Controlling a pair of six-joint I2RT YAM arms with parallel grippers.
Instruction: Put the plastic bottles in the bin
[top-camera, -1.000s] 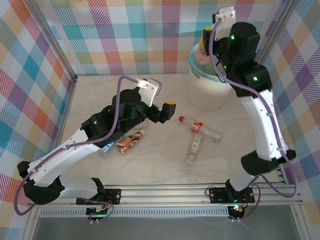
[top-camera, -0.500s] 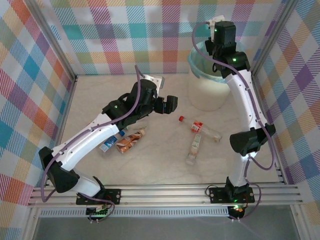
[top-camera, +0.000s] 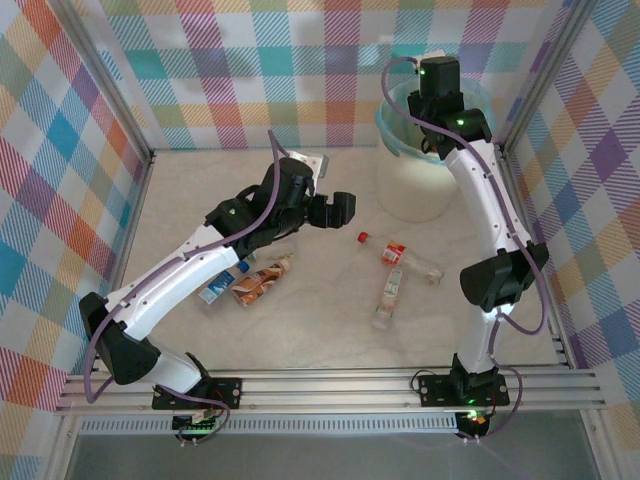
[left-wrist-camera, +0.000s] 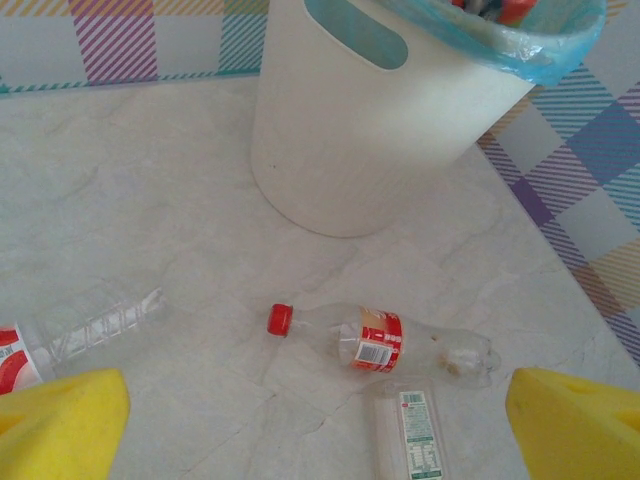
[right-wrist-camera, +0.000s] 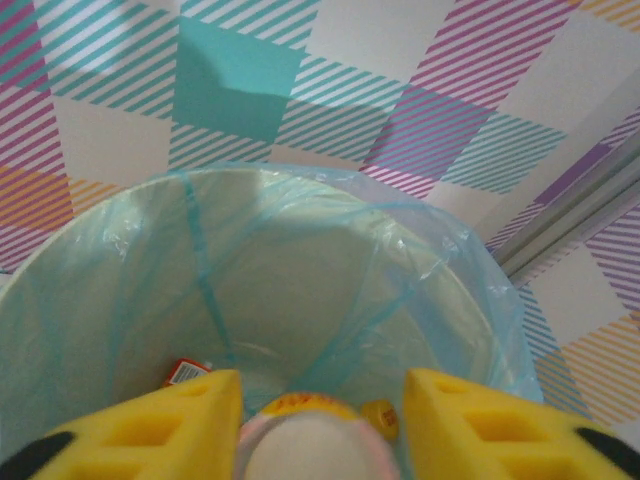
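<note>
My right end effector (right-wrist-camera: 320, 400) hangs over the bin (right-wrist-camera: 440, 270), a pink bottle (right-wrist-camera: 315, 450) between its fingers; I cannot tell if it grips. My left end effector (left-wrist-camera: 318, 425) gapes wide, empty, above a clear bottle (left-wrist-camera: 385, 340) lying on the surface (left-wrist-camera: 150, 220).

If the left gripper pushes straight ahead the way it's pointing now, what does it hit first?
Probably the white bin ahead of the left gripper; depth is unclear.
</note>
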